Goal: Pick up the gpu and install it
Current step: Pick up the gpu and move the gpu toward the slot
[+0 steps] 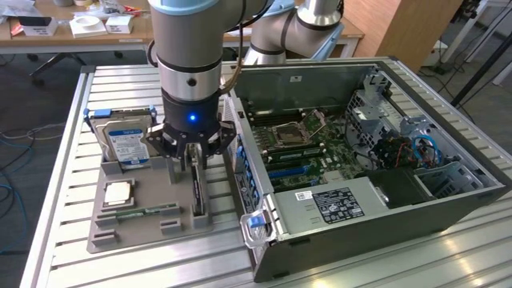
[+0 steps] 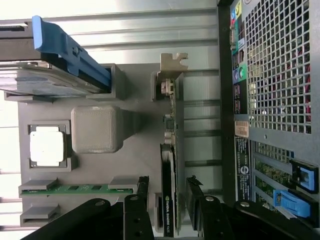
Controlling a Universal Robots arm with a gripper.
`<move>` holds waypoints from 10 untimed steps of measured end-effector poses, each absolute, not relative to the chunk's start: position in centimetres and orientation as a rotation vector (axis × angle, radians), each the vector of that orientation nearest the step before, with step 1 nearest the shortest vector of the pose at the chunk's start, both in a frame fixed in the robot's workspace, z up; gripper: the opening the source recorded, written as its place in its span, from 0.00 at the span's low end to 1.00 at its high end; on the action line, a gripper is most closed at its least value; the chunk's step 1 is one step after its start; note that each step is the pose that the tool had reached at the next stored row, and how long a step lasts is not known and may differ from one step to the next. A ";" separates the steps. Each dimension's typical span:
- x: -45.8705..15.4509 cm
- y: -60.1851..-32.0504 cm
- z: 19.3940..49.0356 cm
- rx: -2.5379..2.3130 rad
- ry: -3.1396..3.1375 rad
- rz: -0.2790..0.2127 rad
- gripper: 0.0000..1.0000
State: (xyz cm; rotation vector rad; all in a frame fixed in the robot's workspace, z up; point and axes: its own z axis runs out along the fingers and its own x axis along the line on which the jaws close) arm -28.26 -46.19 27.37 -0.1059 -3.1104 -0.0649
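1. A slatted metal table (image 1: 72,198) fills the exterior view, with a wooden desk (image 1: 64,33) of small boxes at the upper left of that frame.
2. A grey tray (image 1: 148,225) lies on the table at the lower left of the exterior view. Just beside it, to the exterior view's right, is an open computer case (image 1: 384,228) with its motherboard (image 1: 312,144) exposed.
3. The gpu (image 1: 198,192) stands on its long edge in a slot along the tray's side nearest the case. In the wrist view, the gpu (image 2: 172,150) has its silver bracket (image 2: 174,62) at the end away from the camera.
4. The gripper (image 1: 194,159) hangs straight down over the gpu. In the wrist view, the gripper (image 2: 168,187) has its jaws apart, with one of the fingers (image 2: 194,192) on each side of the card. A gap shows on both sides, so nothing is clamped.
5. Also in the tray:
   - a hard drive (image 1: 126,141) with a blue-white label, upright at the far end
   - a square processor (image 1: 119,192) in the middle
   - a green memory stick (image 1: 140,212) lying nearer the camera
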 end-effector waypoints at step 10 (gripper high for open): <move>-28.3 -46.2 26.4 -0.105 -3.109 -0.065 0.43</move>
